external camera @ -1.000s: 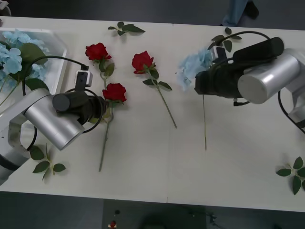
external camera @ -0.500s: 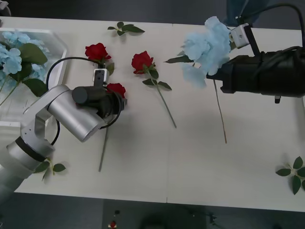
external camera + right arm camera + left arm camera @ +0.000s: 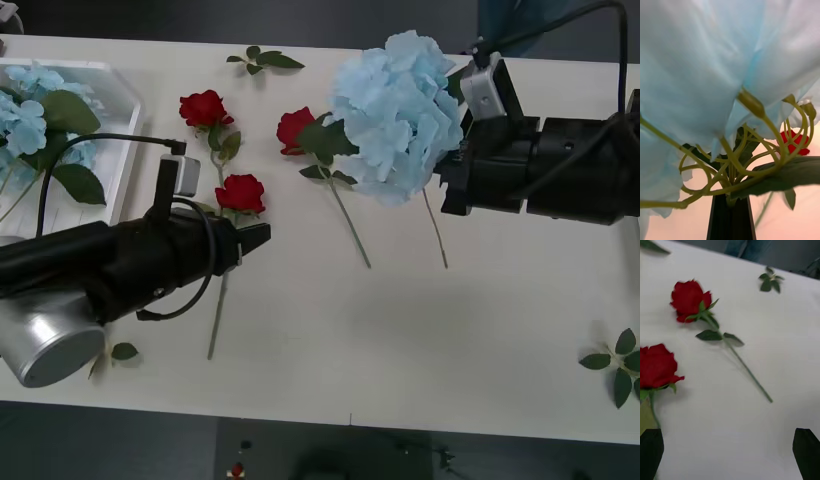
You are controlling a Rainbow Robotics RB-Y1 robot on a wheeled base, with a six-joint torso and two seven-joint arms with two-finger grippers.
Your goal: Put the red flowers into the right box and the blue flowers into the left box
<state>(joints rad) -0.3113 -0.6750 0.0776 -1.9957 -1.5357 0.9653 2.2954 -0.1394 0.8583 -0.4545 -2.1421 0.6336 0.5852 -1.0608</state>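
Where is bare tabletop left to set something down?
Free: the near strip of table, between the left tool and the leaf sprig. Crowded: the far middle, with three roses and the blue flower held by the right tool.

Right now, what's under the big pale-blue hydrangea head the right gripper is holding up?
In the front view the pale-blue hydrangea head, clamped in the right gripper, partly covers a red rose bloom; the rose's green stem runs out onto the white table. The table beneath the head is hidden.

A big white table [image 3: 330, 350] holds three red roses [image 3: 241, 192] in the middle, a white tray [image 3: 120, 150] far left, and green leaf sprigs [image 3: 618, 365] near right.
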